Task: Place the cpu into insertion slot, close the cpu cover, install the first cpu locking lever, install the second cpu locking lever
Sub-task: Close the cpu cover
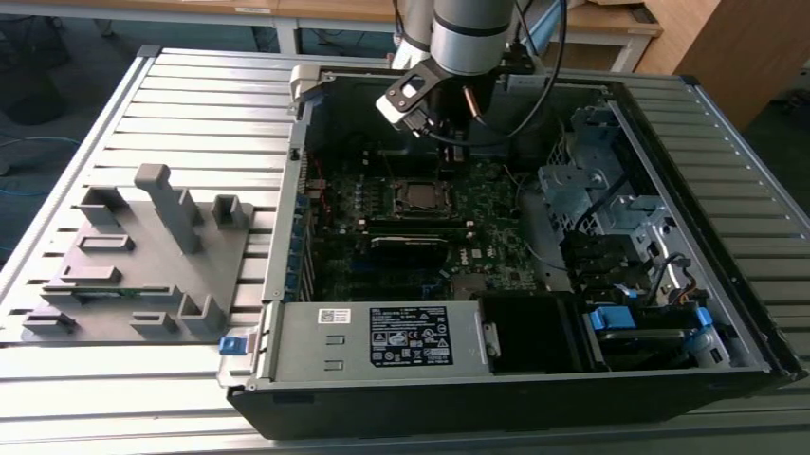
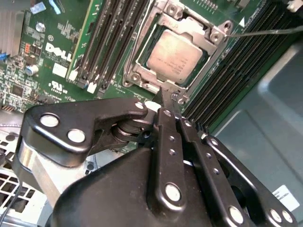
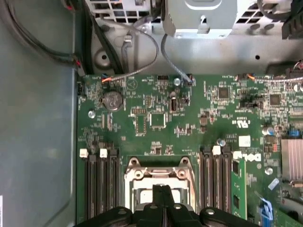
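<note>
The cpu (image 2: 176, 56) lies flat in the insertion slot (image 2: 134, 64), its pale metal face showing. The cpu cover (image 2: 214, 47), a silvery frame, lies down around the chip's edges. A thin lever rod (image 2: 265, 32) runs from a socket corner out over the memory strips. My gripper (image 2: 166, 98) is shut with nothing between its fingers, and its tips hover just off the socket's rim. In the first wrist view the gripper (image 3: 163, 190) overlaps the socket frame (image 3: 135, 175). In the exterior view the gripper (image 1: 451, 156) hangs inside the open case, above the socket (image 1: 415, 196).
Black memory strips (image 2: 113, 42) flank the socket on both sides. Grey cables (image 3: 142, 47) and a coin battery (image 3: 112, 100) sit beyond it. The case walls, a drive cage (image 1: 595, 180) and power supply (image 1: 379, 336) hem the board in. A grey fixture (image 1: 139, 256) stands on the exterior view's left.
</note>
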### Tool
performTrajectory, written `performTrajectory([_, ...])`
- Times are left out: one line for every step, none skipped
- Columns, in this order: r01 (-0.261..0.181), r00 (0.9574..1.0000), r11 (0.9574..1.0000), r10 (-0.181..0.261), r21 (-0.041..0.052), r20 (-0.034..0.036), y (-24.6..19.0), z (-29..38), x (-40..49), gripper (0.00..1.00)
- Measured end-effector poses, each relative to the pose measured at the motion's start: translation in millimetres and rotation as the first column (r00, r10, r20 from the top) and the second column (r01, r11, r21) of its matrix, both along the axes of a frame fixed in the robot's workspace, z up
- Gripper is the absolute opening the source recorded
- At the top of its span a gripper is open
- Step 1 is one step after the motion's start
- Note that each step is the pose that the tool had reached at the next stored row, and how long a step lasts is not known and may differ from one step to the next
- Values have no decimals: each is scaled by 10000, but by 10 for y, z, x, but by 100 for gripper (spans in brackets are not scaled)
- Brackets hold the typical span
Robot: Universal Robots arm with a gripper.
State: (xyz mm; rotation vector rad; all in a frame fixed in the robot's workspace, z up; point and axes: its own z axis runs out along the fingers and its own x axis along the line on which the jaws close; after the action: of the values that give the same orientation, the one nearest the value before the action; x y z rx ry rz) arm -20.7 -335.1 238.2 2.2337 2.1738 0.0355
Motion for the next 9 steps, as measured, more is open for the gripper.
performTrajectory([-2,10000,10000,2,-2,-1,0,1,0,10])
performTrajectory([-3,10000,10000,3,-3,-1,-1,1,-1,10])
performTrajectory([-1,10000,10000,1,-2,-1,-1,1,-1,10])
performTrajectory([-1,10000,10000,1,-1,0,-1,1,-2,10])
performTrajectory([-1,10000,10000,1,-2,-3,-1,1,-2,10])
performTrajectory([-1,10000,10000,1,-4,-28,-1,-1,-2,10])
performTrajectory([0,10000,10000,0,-11,-64,-1,-2,-2,10])
performTrajectory([0,10000,10000,0,-17,-83,-1,-1,-3,10])
performTrajectory([1,10000,10000,-1,-19,-91,-1,-1,-3,10])
